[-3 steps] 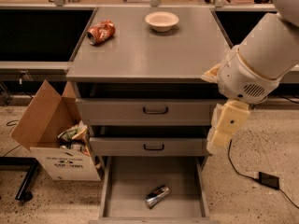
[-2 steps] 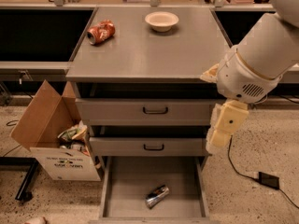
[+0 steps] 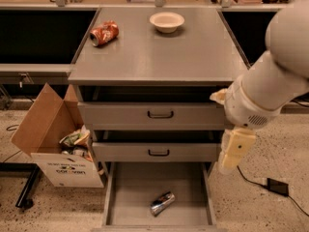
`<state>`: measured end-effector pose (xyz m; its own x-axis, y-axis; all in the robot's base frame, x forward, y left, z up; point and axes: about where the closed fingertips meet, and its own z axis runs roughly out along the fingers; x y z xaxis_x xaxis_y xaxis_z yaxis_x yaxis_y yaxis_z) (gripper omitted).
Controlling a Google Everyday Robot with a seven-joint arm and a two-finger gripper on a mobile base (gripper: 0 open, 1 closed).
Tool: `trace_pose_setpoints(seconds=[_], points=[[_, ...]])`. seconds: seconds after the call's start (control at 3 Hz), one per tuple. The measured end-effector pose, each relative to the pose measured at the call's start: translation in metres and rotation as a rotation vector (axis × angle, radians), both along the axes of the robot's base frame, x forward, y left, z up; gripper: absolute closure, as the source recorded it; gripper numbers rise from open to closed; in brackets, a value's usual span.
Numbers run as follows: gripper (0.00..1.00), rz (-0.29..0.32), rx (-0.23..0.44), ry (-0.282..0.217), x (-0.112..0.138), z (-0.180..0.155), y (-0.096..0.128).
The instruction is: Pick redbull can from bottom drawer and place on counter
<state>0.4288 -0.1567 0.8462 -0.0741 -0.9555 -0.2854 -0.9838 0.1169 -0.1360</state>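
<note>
The redbull can, slim, silver and blue, lies on its side on the floor of the open bottom drawer, a little right of the middle. The counter is the flat grey top of the cabinet. My gripper, a cream piece hanging from the white arm, is at the cabinet's right side, level with the middle drawer. It is above and to the right of the can, well apart from it and holding nothing visible.
A dented orange-red can and a white bowl sit at the back of the counter. The two upper drawers stand slightly open. An open cardboard box of rubbish stands left of the cabinet. A cable and plug lie on the floor to the right.
The arm and gripper have moved down along the cabinet's right side. The can, the drawers and the things on the counter have not moved.
</note>
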Motion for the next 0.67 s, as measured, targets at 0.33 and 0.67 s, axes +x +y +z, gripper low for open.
trace_pose_setpoints(seconds=[0.33,0.67], points=[[0.0,0.026,-0.027,-0.001,0.0,-0.076,-0.027],[0.0,0.027,-0.027,-0.007,0.004,-0.159,-0.047]])
